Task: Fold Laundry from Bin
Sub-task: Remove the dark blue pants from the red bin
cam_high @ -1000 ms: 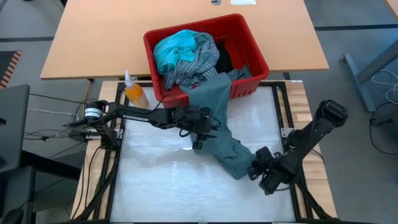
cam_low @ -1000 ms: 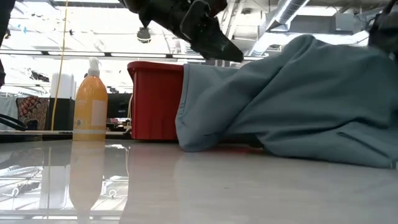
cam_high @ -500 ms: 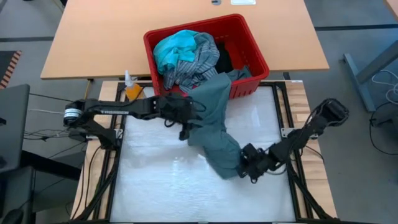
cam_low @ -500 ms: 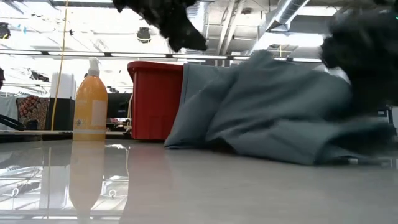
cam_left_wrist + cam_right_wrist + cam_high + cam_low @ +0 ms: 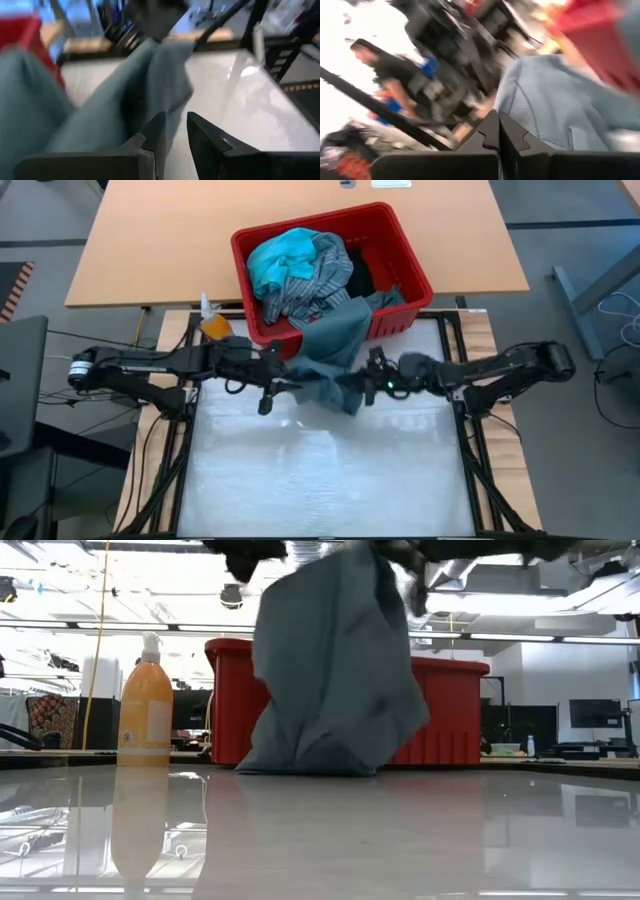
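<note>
The grey-green garment (image 5: pixel 330 360) is lifted just in front of the red bin (image 5: pixel 400 255), one end draped over its rim. The right gripper (image 5: pixel 372 380) is pressed together on the cloth. The left gripper (image 5: pixel 268 372) is narrowed at the opposite edge; whether cloth is caught cannot be told. If not, that side could drop, bunching the garment.

The right gripper (image 5: pixel 498 131) has its dark fingers (image 5: pixel 512 140) pressed together. Beyond them lies a grey-blue garment (image 5: pixel 555 110), with the red bin (image 5: pixel 592 35) behind it. A person (image 5: pixel 395 80) in a dark top shows farther off, blurred.
</note>
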Controlling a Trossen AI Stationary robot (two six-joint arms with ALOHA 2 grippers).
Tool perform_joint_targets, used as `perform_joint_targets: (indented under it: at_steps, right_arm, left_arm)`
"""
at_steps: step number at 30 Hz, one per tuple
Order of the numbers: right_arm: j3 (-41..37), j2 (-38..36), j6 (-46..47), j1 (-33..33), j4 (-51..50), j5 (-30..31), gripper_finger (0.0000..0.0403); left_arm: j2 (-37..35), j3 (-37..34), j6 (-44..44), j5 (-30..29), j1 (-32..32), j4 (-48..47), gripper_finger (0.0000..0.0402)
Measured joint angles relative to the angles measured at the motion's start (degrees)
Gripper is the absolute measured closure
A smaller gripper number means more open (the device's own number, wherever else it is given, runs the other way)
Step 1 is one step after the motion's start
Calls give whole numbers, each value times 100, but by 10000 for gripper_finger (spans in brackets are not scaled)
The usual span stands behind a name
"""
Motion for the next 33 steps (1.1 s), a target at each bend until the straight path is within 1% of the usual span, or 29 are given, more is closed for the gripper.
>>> perform_joint_targets:
  at_steps: [3,5,7,9,13,17,20,24,27,31,33]
  right_arm:
    - [656,520,-346,-152,-543,-887,387]
    - [1138,885,-620,-148,-1169,-1324,387]
    - [1643,1203,-912,-107,-1653,-1460,387]
    - [2084,1435,-1174,-78,-2077,-1580,387]
    - [2721,1751,-1597,-91,-2678,-1945,387]
    - [3060,1844,-1894,-97,-3299,-1962,387]
    - [3089,1836,-1937,-139,-3436,-1897,387]
    - [3087,1827,-1946,-176,-3476,-1858,387]
    - [3087,1884,-1950,-176,-3433,-1855,387]
    - [3085,2009,-1949,-166,-3419,-1838,387]
    - [3091,2070,-1938,-161,-3314,-1841,387]
  left_arm:
    - [-65,0,373,15,-181,534,339]
    - [-68,2,762,2,-307,861,336]
    - [-68,44,1104,-97,-428,902,328]
    - [-68,139,1223,-252,-536,758,313]
    - [-69,227,1255,-634,-599,227,267]
    - [-68,227,1045,-676,-571,-160,215]
    - [-68,226,909,-438,-457,-565,191]
    - [-15,225,604,85,-180,-799,185]
    - [133,225,608,282,-32,-909,185]
    - [537,225,490,798,154,-1039,184]
    - [724,225,460,936,211,-1033,184]
